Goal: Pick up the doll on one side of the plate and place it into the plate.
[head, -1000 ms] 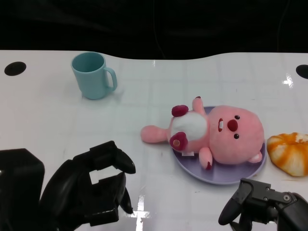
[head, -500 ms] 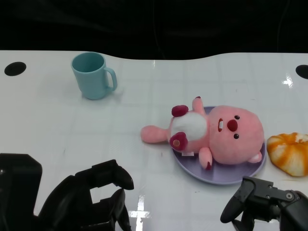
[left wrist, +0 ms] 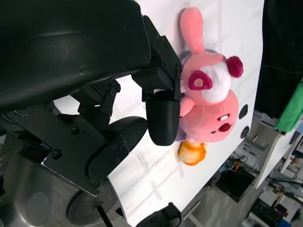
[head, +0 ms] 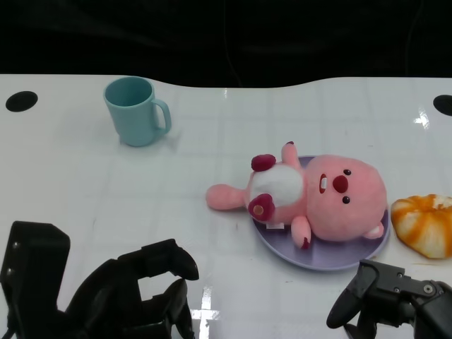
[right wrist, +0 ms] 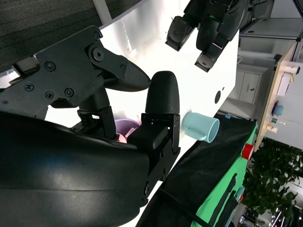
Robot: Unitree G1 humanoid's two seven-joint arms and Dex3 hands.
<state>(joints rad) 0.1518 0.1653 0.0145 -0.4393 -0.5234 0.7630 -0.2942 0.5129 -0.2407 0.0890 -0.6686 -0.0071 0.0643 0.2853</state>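
Item: pink plush doll with white belly (head: 318, 198), lying across the round lilac plate (head: 332, 256); we judge it light, soft, best gripped around the torso. Left hand (head: 134, 296) and right hand (head: 392, 304): fingers nearly closed, holding nothing.

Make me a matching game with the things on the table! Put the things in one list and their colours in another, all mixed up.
Things:
1. doll
2. plate
3. mug
4. bread

Colours:
A. orange and white
B. pink
C. teal
D. purple

Pairs: 1-B, 2-D, 3-C, 4-A
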